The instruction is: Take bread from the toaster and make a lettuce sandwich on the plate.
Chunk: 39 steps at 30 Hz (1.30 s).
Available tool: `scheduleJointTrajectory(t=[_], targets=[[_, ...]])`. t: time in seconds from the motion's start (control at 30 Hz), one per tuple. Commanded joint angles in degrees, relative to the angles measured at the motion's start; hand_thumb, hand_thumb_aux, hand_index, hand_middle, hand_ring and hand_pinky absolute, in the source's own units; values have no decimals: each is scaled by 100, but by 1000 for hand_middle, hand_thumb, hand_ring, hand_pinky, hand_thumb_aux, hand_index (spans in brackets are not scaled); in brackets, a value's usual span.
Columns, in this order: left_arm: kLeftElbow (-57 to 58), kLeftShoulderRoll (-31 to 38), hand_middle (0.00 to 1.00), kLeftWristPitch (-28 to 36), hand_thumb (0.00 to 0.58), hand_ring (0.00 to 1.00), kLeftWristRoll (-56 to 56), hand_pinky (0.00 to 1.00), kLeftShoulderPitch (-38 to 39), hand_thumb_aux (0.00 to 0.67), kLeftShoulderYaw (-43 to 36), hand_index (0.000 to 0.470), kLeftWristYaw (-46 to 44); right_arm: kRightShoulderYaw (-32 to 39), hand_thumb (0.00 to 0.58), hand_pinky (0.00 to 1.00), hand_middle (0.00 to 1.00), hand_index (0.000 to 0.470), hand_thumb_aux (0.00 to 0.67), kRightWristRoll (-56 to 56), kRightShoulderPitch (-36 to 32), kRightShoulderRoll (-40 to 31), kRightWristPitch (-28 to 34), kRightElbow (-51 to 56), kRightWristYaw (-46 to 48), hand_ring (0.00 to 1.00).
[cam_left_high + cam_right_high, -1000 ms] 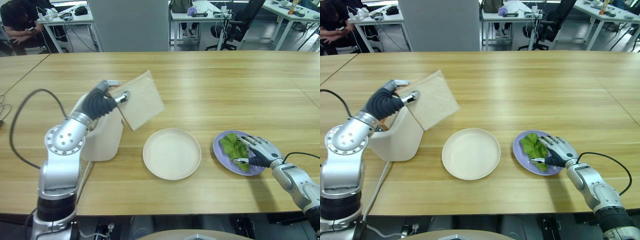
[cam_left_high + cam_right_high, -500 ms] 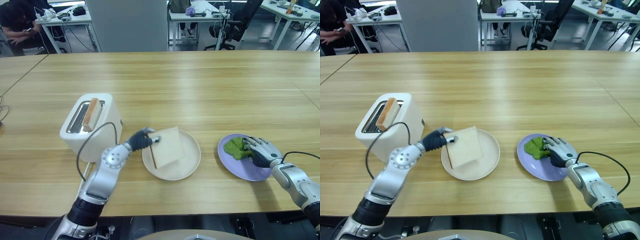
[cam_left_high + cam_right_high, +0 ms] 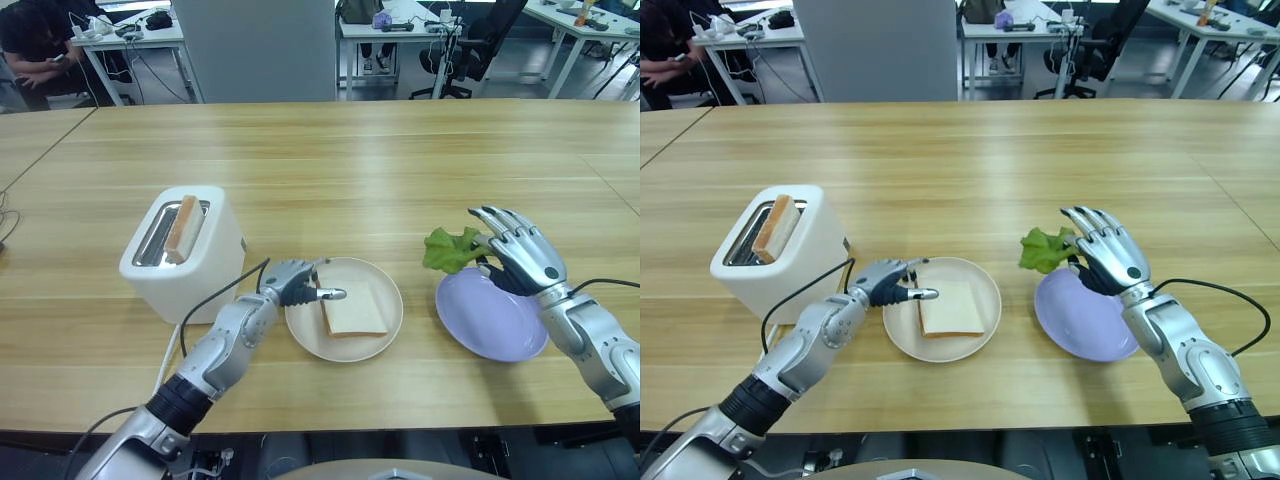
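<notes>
Beyond the far edge of my table (image 3: 400,170) stand office desks (image 3: 400,25) and a black chair (image 3: 470,50), well apart from the work. Nothing lies between the two plates, and a white cord (image 3: 168,352) trails from the toaster (image 3: 190,270) toward the near edge, beside my left arm. I count one toaster, two bread slices, two plates and one piece of lettuce. One slice in the toaster (image 3: 183,227) stands upright in the slot at the right. The other slice (image 3: 354,311) lies flat on the cream plate (image 3: 306,328) in the middle. The purple plate (image 3: 485,320) sits to the right of it. My left hand (image 3: 295,283) rests low at the cream plate's left rim, fingers mostly open, one poking toward the flat slice, holding nothing. My right hand (image 3: 520,258) is raised over the far side of the purple plate, fingers pointing up and left, pinching the lettuce (image 3: 450,250) clear of the plate
</notes>
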Motion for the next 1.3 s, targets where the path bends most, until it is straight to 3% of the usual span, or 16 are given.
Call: scheduleJointTrajectory(t=[0.03,0.27,0.47,0.83,0.87,0.9,0.93,1.3], targets=[[-561,170,0,17,0,0,617,0,50,0,222,0,120,374,580,0,0,460,670,15,-409,341,-134,-285,398,0],[-1865,552,0,377,0,0,1119,0,482,0,1128,0,-425,1331,580,0,0,460,670,-214,-1157,1282,-342,237,803,0],[-2909,894,0,767,0,0,1182,0,896,0,2515,0,-948,2004,580,0,0,460,670,-326,-1561,1988,-526,1115,790,0],[-2439,1468,0,1360,0,0,1696,0,1748,0,3864,0,-1966,2650,579,0,0,446,649,-698,-1708,1978,-518,2476,838,0],[-2356,1482,0,1389,0,0,1749,0,1819,0,3852,0,-2045,2692,530,0,0,325,473,-727,-1702,1961,-480,2547,888,0],[-2285,1474,0,1407,0,0,1759,0,1859,0,3825,0,-2112,2734,258,0,0,117,171,-733,-1693,1937,-470,2614,969,0],[-2227,1458,0,1423,0,0,1774,0,1871,0,3789,0,-2166,2757,0,0,0,0,0,-716,-1677,1922,-456,2656,1051,0],[-1375,1144,0,1488,0,0,1669,0,1554,0,3265,0,-2377,2575,0,0,0,0,0,-397,-1180,1446,-402,1770,1670,0]])
